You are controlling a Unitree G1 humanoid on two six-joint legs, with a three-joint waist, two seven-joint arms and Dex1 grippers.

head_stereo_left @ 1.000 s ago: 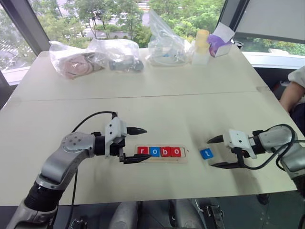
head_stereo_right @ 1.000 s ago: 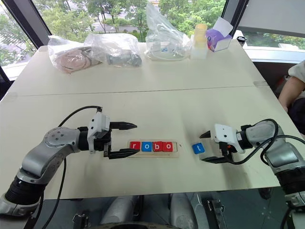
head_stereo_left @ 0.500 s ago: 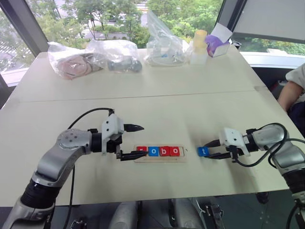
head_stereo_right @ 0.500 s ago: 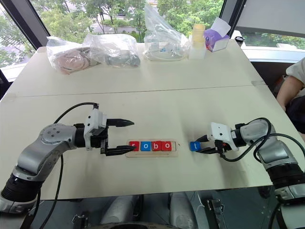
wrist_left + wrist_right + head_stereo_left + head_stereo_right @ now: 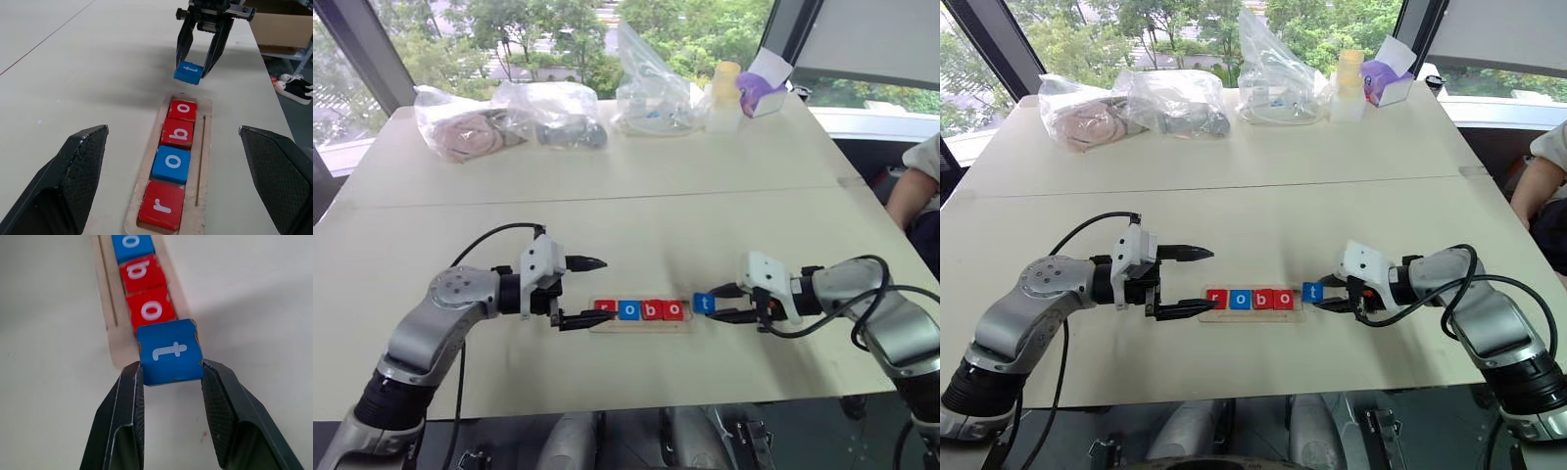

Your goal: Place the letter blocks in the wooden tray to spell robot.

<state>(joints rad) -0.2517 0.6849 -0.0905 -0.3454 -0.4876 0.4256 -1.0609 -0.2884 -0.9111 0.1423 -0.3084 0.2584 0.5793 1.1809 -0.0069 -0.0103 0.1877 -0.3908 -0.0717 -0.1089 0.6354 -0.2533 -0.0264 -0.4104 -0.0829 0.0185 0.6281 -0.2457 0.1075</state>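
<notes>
Four of the five small square letter tiles are already sitting in the long pale wooden tray [image 5: 641, 323], reading r, o, b, o left to right, so this is nearly done. The last one, the blue t tile [image 5: 169, 351], is pinched between the right gripper's [image 5: 1329, 294] black fingers [image 5: 122, 416], hanging just off the tray's right end above the pale desk [image 5: 636, 225]. Looks like all that's left is dropping it into the empty end slot. The left gripper [image 5: 584, 292] sits at the tray's left end, fingers spread wide, holding nothing.
</notes>
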